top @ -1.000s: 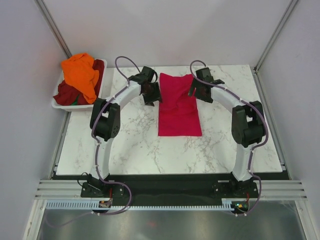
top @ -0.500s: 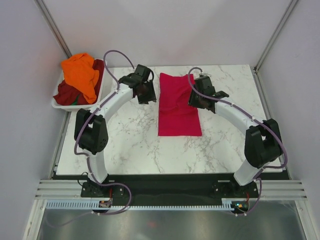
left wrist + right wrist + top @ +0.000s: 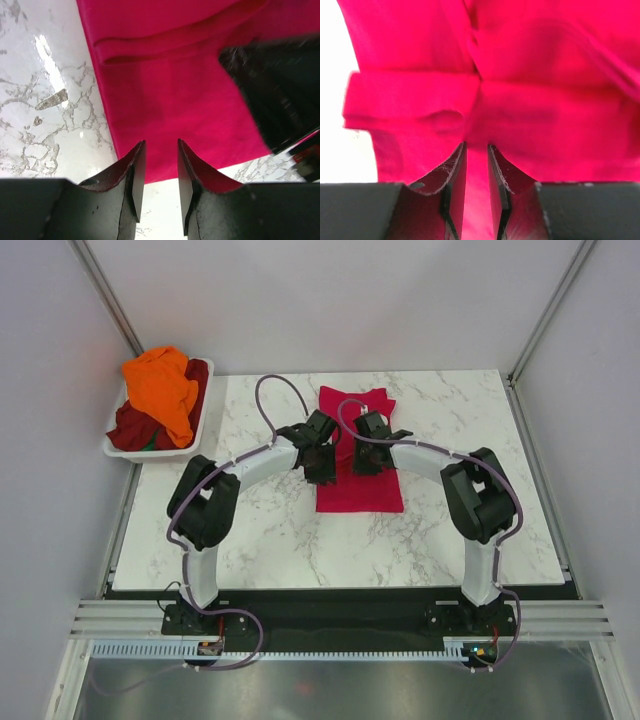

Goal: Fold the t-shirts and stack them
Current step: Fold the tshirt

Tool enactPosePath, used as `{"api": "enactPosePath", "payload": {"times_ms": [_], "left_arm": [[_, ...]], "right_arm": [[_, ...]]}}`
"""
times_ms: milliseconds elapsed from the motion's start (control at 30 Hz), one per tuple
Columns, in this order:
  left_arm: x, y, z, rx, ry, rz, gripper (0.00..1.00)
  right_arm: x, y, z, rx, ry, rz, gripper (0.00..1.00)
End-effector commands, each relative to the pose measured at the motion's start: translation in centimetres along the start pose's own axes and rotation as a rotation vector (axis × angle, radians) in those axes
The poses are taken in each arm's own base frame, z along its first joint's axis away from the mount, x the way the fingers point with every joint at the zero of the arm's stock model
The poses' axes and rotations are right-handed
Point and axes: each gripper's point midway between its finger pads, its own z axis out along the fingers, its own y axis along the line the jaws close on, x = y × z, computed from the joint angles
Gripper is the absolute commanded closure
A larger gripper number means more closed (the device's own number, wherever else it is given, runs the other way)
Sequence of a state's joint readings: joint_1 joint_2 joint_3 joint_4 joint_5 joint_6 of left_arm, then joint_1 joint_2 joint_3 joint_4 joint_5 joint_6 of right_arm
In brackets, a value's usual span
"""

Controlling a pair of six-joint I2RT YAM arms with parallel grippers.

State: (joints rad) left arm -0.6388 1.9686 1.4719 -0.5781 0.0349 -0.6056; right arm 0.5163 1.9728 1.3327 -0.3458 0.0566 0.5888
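Centrally, the crimson-pink t-shirt (image 3: 360, 490) lies flat on the marble table (image 3: 250, 540), narrowed to a long strip with its sides turned in. Both arms reach inward and meet over the middle of this shirt. The left gripper (image 3: 322, 458) is at its left edge and the right gripper (image 3: 366, 452) just inside its right half, the two close together but apart. This placement suits a crosswise fold, judged to be the step in hand, since a pinch on each side at mid-length lets one half be carried over the other.

Left wrist view: the jaws stand a narrow gap apart above the shirt's edge, with pink cloth showing between the tips and bare table only lower in the gap. Right wrist view: the jaws are nearly together below a folded-over band of cloth (image 3: 410, 95). Pink fills the gap, and whether cloth is pinched cannot be told.

Well away to the far left of the shirt, a white basket (image 3: 118, 448) holds the orange t-shirt (image 3: 162, 385) heaped on the maroon t-shirt (image 3: 128, 425), both unfolded. Nothing lies on the shirt to block either gripper. The only crowding is each gripper's nearness to the other.
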Motion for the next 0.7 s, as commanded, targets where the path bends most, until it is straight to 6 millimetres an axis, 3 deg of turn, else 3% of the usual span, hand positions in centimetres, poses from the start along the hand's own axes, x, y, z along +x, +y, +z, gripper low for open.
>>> {"api": "enactPosePath", "payload": {"times_ms": [0,67,233,267,300,333,367,433,467,500,567,600,633,667], "left_arm": [[0.2,0.0,0.6,0.014,-0.012,-0.026,0.62],[1.3,0.8,0.9,-0.003,0.013,-0.027,0.62],[2.6,2.0,1.4,-0.023,0.01,-0.032,0.65],[3.1,2.4,1.3,-0.029,0.016,-0.033,0.65],[3.4,2.6,1.2,-0.034,0.014,-0.03,0.65],[3.5,2.8,1.0,-0.037,0.012,-0.031,0.65],[3.8,3.1,0.6,-0.041,0.009,-0.032,0.65],[3.9,3.2,0.0,-0.04,0.003,-0.026,0.63],[4.0,3.2,-0.3,-0.035,-0.002,-0.017,0.61],[3.3,3.4,-1.0,-0.049,-0.037,-0.015,0.52],[2.9,3.3,-1.9,-0.044,-0.063,0.0,0.37],[2.3,3.1,-2.9,-0.034,-0.093,0.003,0.26],[2.1,3.0,-3.4,-0.03,-0.105,0.006,0.23],[2.2,3.2,-3.6,-0.032,-0.111,0.007,0.2]], "right_arm": [[-3.6,0.7,0.5,-0.008,-0.074,0.009,0.7],[-4.8,0.7,0.8,-0.01,-0.087,0.016,0.7],[-7.5,-1.5,2.3,0.045,-0.114,0.037,0.69],[-9.3,-1.0,2.1,0.032,-0.143,0.041,0.69],[-9.7,-2.0,3.0,0.052,-0.131,0.053,0.69],[-12.3,-1.2,2.4,0.027,-0.179,0.046,0.69],[-13.3,-0.6,2.3,-0.004,-0.185,0.04,0.68],[-15.2,-0.1,1.6,-0.03,-0.208,0.025,0.59],[-17.0,0.7,0.4,-0.052,-0.247,0.006,0.54],[-18.1,1.3,-1.4,-0.07,-0.283,-0.003,0.42],[-18.2,1.0,-3.1,-0.061,-0.301,-0.01,0.28],[-19.2,0.8,-5.8,-0.049,-0.356,-0.001,0.23],[-17.0,-0.6,-5.4,-0.008,-0.319,0.003,0.18],[-16.2,-1.4,-6.1,0.015,-0.322,0.031,0.16]]}}
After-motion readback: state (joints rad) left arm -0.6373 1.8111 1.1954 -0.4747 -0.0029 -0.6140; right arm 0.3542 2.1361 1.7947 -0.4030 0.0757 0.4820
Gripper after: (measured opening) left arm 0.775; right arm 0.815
